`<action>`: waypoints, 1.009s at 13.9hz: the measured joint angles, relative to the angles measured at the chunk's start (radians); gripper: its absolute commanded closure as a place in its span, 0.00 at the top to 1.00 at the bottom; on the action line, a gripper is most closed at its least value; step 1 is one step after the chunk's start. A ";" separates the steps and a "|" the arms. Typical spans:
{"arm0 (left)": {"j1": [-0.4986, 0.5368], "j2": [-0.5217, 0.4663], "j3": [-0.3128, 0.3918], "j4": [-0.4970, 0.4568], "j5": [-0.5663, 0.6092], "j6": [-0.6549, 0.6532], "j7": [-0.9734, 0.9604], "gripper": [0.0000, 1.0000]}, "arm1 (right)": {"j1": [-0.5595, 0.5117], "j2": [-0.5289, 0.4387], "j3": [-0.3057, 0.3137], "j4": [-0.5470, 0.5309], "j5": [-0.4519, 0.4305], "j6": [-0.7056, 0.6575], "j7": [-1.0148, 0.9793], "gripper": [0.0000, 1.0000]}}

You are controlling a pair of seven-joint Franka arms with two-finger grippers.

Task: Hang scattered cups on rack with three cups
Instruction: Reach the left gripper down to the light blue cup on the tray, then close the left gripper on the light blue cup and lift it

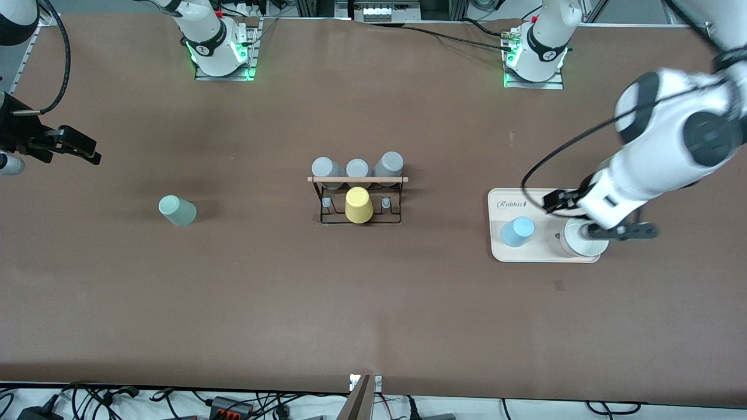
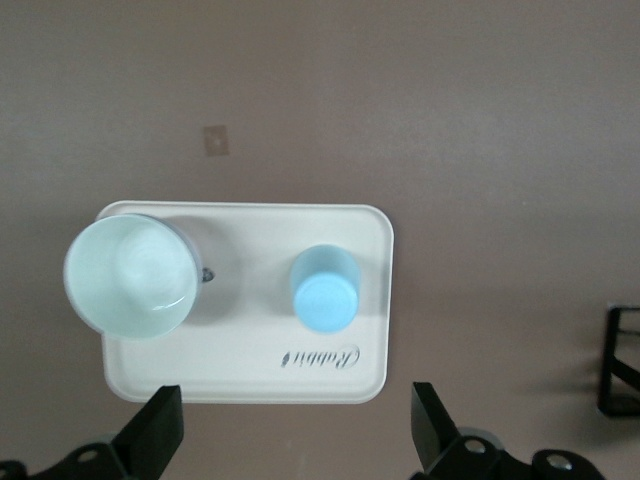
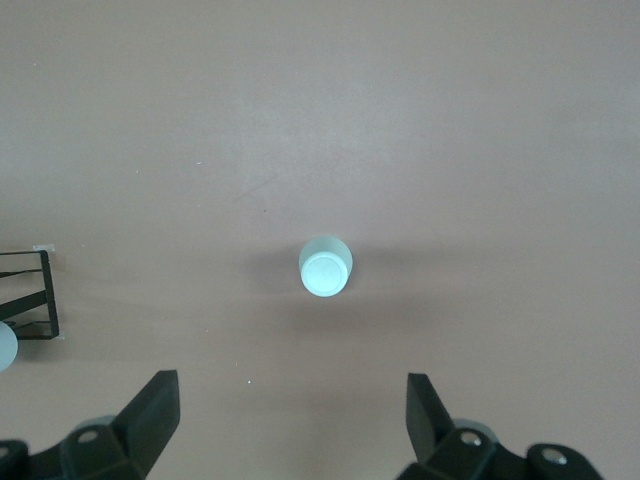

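We judge the task barely begun: neither scattered cup is on the rack (image 1: 357, 198) yet.

The rack stands mid-table. It carries three grey cups (image 1: 357, 169) along its upper row and a yellow cup (image 1: 358, 205) on the middle peg of its lower row, at 6 o'clock from the grey ones. Two short pegs flank the yellow cup and look free, so we take these as the places for the two cups left.

The mint cup (image 1: 177, 210) stands upside down on the bare table at 9 o'clock from the rack, well apart from it, toward the right arm's end. The blue cup (image 1: 517, 231) stands upside down on the cream tray (image 1: 496, 248) at 3 o'clock from the rack, toward the left arm's end. Beside it on the tray is a wider white cup (image 2: 128, 276), mouth up, which we judge no part of the job.

The left gripper (image 2: 290, 425) hangs over the tray, above the white cup, fingers spread wide and holding nothing. The right gripper (image 3: 290, 415) hangs over the table at 10 o'clock from the mint cup, fingers likewise spread and empty; its wrist view shows the mint cup below.

Both pickups and both hangings remain. We reckon each arm is placed to take the cup at its own end.
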 measured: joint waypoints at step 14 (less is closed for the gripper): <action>-0.034 0.200 0.003 -0.178 0.000 0.306 -0.103 0.63 | 0.000 0.003 0.002 0.000 0.000 0.000 0.000 1.00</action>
